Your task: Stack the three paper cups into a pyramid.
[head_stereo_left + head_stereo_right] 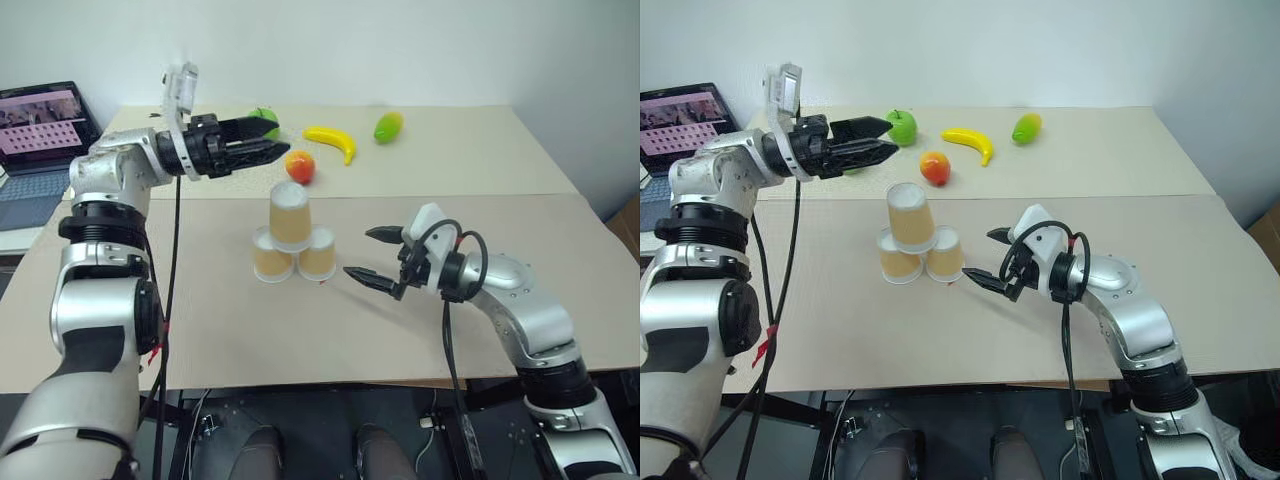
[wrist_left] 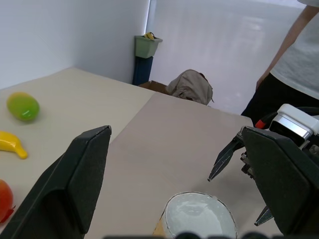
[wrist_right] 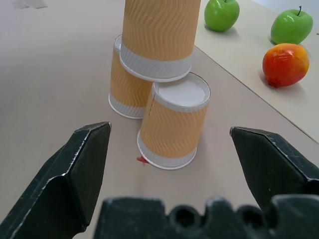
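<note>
While both end effectors gape wide and empty, the three paper cups [image 1: 290, 238] stand pyramid-stacked mid-bench [image 1: 520, 260], left end effector [image 1: 262, 140] at 11 o'clock above, right end effector [image 1: 376, 256] at 3 o'clock.

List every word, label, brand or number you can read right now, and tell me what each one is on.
None can be read.
The three paper cups: plain ribbed sides and white bands, no print.
The laptop at the table's far left: its screen shows a pink grid of small tiles, too small and blurred to read.
The fruit, the table and both grippers carry no visible lettering.
</note>
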